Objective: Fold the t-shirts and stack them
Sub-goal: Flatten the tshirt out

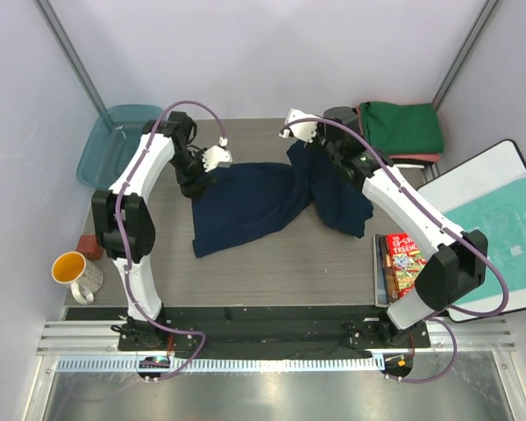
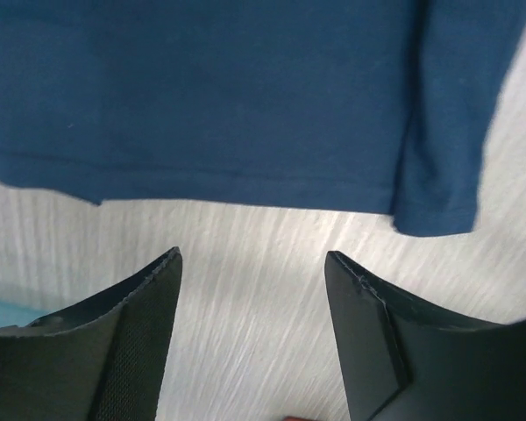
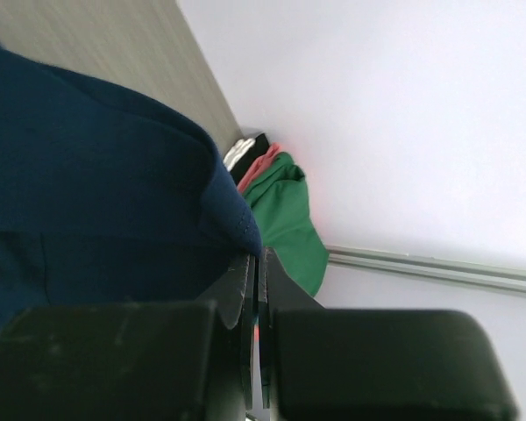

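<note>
Top external — navy t-shirt (image 1: 245, 215), mug (image 1: 74, 274), book (image 1: 403, 261)

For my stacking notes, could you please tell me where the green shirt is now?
In the top view, the green shirt tops the folded pile at the table's far right corner, right of the navy shirt.

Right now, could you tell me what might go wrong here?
The right gripper pinches only a fold of the navy shirt, which could slip free. The left gripper is open and off the shirt, so a pull may drag and bunch it. The right gripper also sits close to the green stack and might knock it.
</note>
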`<action>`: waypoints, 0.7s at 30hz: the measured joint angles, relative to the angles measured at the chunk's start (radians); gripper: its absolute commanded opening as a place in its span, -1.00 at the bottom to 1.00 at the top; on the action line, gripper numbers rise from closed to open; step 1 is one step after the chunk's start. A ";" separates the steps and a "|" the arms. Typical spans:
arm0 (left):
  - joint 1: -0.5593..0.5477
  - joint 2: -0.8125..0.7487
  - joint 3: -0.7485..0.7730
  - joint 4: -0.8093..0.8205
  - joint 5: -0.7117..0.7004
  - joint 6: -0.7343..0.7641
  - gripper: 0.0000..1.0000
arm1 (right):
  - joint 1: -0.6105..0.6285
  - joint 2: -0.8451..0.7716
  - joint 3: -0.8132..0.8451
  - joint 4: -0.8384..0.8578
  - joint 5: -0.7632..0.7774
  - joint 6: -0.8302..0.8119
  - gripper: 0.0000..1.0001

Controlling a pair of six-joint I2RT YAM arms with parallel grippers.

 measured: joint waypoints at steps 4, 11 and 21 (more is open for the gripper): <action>-0.027 -0.074 -0.093 -0.007 0.028 0.022 0.40 | 0.000 0.001 -0.014 0.085 0.028 -0.005 -0.98; -0.175 -0.391 -0.513 0.060 -0.030 0.085 0.45 | -0.019 0.035 -0.020 0.164 0.075 -0.008 -0.98; -0.219 -0.664 -0.950 0.354 -0.202 0.081 0.47 | -0.045 0.102 -0.013 0.176 0.093 -0.003 -0.97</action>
